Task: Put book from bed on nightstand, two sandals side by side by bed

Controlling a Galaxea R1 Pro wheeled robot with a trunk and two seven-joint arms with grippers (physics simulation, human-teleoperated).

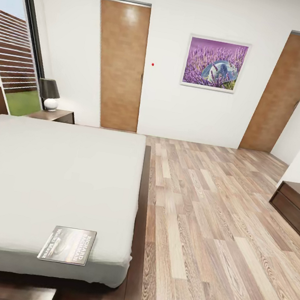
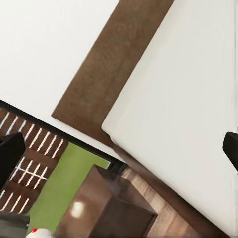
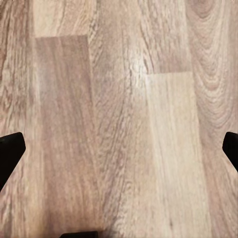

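The book point(image 1: 66, 245) lies flat on the bed's light-grey mattress point(image 1: 52, 177), near the corner closest to me. A dark brown nightstand point(image 1: 54, 115) with a lamp stands beyond the bed by the window. It also appears in the left wrist view as a glossy brown nightstand point(image 2: 109, 208), beside the mattress corner point(image 2: 183, 109) and the headboard point(image 2: 109, 64). My left gripper point(image 2: 119, 156) is open, holding nothing, above that corner. My right gripper point(image 3: 119, 151) is open over bare plank floor point(image 3: 119, 99). The two sandals are out of view.
A black-shaded lamp point(image 1: 49, 94) sits on the nightstand. A low dark wood cabinet point(image 1: 297, 206) stands by the right wall. Two brown doors point(image 1: 119, 64) and a purple picture point(image 1: 215, 64) are on the far wall. Wood-plank floor point(image 1: 205, 227) stretches to the right of the bed.
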